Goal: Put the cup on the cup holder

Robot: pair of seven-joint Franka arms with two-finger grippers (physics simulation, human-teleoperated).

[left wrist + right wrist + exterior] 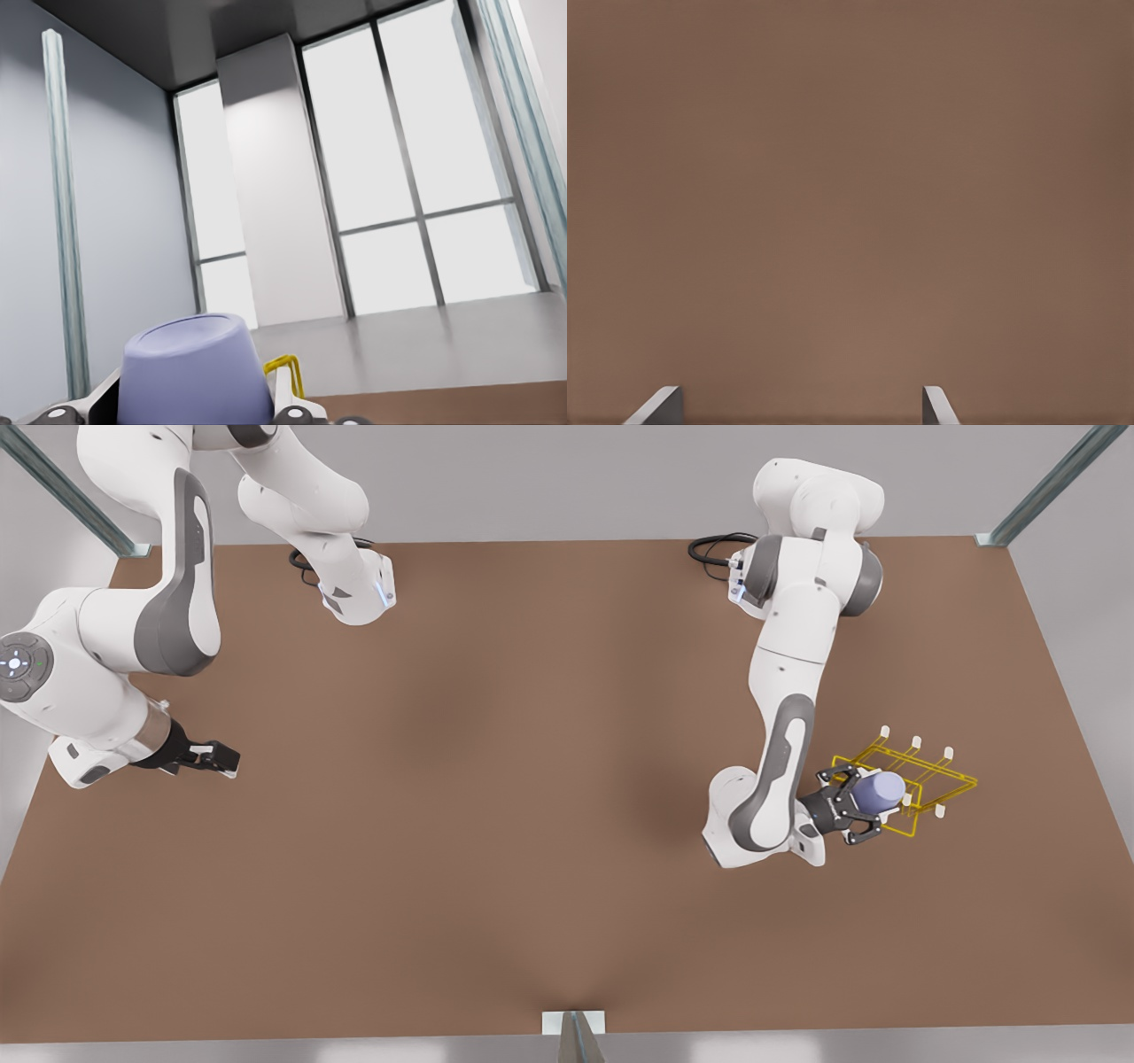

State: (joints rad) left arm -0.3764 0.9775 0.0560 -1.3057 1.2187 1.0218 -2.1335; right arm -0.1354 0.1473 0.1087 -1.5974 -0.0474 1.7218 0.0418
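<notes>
— One cup [880,789], lavender-blue, lying on its side over the near end of the yellow wire cup holder [946,781], base pointing toward three o'clock in the front view. The left gripper [861,806] has its fingers pinched on the cup's sides; in its wrist view the cup's base fills the bottom and a yellow wire loop pokes up just beside it.

— So what could spoil it?

— I'd say the tilt. If the fingers let go with the cup sideways, it may roll off the thin wires onto the brown table [496,797] instead of seating on a white-tipped peg [916,741]. Pushing down could also shove the light rack.

— And the other arm?

— The right gripper [221,757] waits at nine o'clock, well apart, fingers spread above bare table.
</notes>
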